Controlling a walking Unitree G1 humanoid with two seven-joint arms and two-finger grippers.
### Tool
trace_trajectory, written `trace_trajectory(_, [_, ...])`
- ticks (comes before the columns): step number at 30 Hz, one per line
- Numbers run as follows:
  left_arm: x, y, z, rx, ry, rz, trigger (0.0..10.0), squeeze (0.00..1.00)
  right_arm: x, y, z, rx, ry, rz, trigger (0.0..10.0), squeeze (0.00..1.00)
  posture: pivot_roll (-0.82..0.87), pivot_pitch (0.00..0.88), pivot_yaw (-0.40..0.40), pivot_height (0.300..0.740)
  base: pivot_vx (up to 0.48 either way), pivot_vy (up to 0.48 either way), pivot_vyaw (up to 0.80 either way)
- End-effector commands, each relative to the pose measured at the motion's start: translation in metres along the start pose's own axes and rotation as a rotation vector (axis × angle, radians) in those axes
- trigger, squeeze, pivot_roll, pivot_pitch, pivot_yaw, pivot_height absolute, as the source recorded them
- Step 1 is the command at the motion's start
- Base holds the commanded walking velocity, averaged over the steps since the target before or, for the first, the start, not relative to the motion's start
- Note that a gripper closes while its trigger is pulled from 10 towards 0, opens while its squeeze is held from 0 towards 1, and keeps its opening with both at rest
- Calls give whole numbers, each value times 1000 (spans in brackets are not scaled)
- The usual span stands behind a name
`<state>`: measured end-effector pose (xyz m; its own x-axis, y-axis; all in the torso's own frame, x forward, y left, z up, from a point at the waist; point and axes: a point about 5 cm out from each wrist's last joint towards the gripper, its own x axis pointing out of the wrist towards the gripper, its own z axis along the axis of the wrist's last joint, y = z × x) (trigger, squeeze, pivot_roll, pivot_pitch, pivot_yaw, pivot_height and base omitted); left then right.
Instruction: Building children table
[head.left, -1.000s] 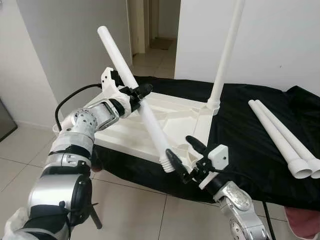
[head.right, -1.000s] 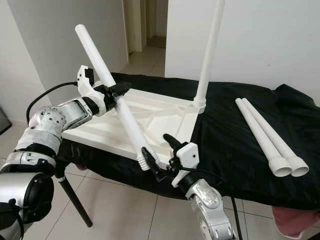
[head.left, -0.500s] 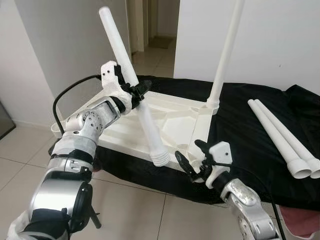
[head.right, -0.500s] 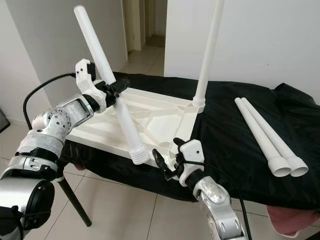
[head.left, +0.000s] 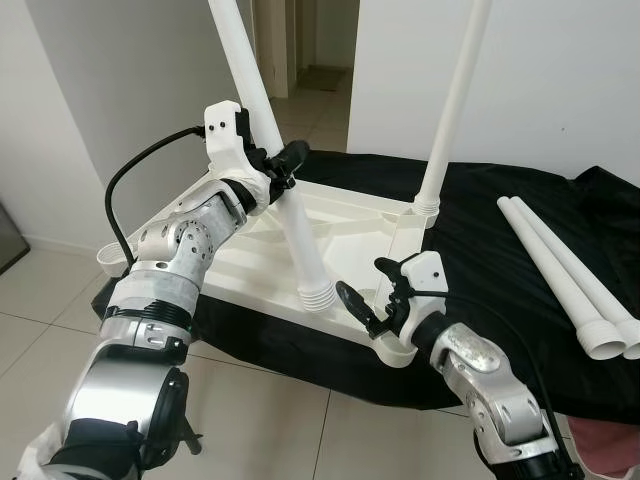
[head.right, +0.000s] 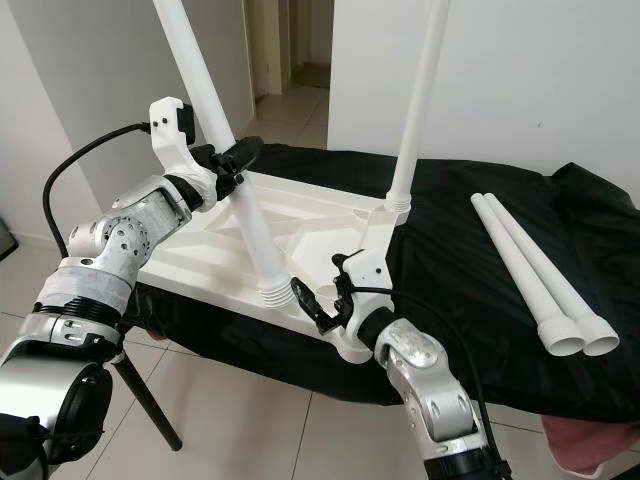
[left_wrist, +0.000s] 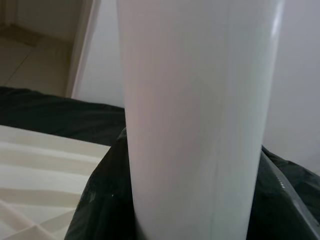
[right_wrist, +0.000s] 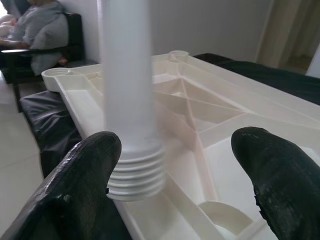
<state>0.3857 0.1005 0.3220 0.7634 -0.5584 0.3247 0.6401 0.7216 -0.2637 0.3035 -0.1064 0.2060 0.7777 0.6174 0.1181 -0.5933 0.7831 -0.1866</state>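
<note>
above the ribbed white tabletop (head.left: 330, 225), left gripper (head.left: 283, 168) grasps a smooth leg (head.left: 290, 215); right gripper (head.left: 365, 297) spread.

My left arm (head.left: 165, 300) is built of rounded silver segments with a speckled metallic finish, joined by black bands and a large black disc near the shoulder. A white angular camera housing (head.left: 222, 130) with small dark screw holes sits on its wrist, and a black cable (head.left: 130, 190) loops out from it in an arc. The left claw (head.left: 283, 168) ends in long, glossy black fingers. My right arm (head.left: 490, 385) has the same silver shells, a white wrist block (head.left: 420, 275) with one dark screw dot, thin black wires beside it, and a right claw (head.left: 365, 300) with tapered black fingers (right_wrist: 75, 190), rounded and slightly scuffed.
</note>
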Motion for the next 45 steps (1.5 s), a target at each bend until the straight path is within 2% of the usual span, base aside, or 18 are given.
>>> trace_trajectory(1, [0, -18, 5, 40, -22, -256, 10000, 0, 3, 4, 2, 8, 4, 37, 10000, 0, 28, 78, 6, 740, 0, 0, 0])
trace_trajectory(7, [5, -29, -1, 34, -22, -282, 10000, 0, 13, 6, 7, 9, 17, 83, 10000, 0, 29, 78, 3, 740, 0, 0, 0])
trace_trajectory(8, [7, -37, -3, 37, -24, -307, 10000, 0, 21, 5, 8, -8, 23, 77, 10000, 0, 29, 79, 1, 740, 0, 0, 0])
trace_trajectory(15, [9, -44, -5, 31, -27, -329, 10000, 0, 30, 3, 8, -23, 34, 54, 10000, 0, 30, 77, 1, 740, 0, 0, 0])
trace_trajectory(17, [11, -54, -6, 25, -36, -355, 10000, 0, 43, 3, 8, -41, 53, 36, 10000, 0, 33, 76, 3, 740, 0, 0, 0])
trace_trajectory(18, [11, -54, -6, 25, -36, -355, 10000, 0, 43, 3, 8, -41, 53, 36, 10000, 0, 33, 76, 3, 740, 0, 0, 0])
trace_trajectory(21, [14, -64, -7, 20, -40, -386, 10000, 0, 57, 4, 10, -70, 58, 28, 10000, 0, 36, 74, 4, 740, 0, 0, 0])
trace_trajectory(28, [15, -69, -9, 21, -37, -400, 10000, 0, 64, 3, 15, -86, 49, 22, 10000, 0, 39, 70, 1, 740, 0, 0, 0])
trace_trajectory(29, [15, -70, -10, 19, -35, -404, 10000, 0, 65, 2, 17, -85, 49, 20, 3843, 0, 40, 70, -1, 740, 0, 0, 0])
trace_trajectory(30, [15, -70, -10, 19, -35, -404, 10000, 0, 65, 2, 17, -85, 49, 20, 3843, 0, 40, 70, -1, 740, 0, 0, 0])
trace_trajectory(31, [15, -71, -10, 18, -34, -411, 10000, 0, 65, -1, 18, -75, 54, 8, 0, 0, 40, 69, -2, 740, 0, 0, 0])
trace_trajectory(42, [14, -75, -12, 9, -32, -430, 10000, 0, 62, -9, 13, -73, 108, -31, 0, 0, 40, 61, -1, 740, 0, 0, 0])
trace_trajectory(43, [14, -76, -12, -11, -31, -440, 10000, 898, 61, -11, 12, -63, 114, -48, 0, 0, 38, 58, 1, 740, 0, 0, 0])
trace_trajectory(45, [14, -76, -12, -11, -31, -440, 10000, 898, 61, -11, 12, -63, 114, -48, 0, 0, 38, 58, 1, 740, 0, 0, 0])
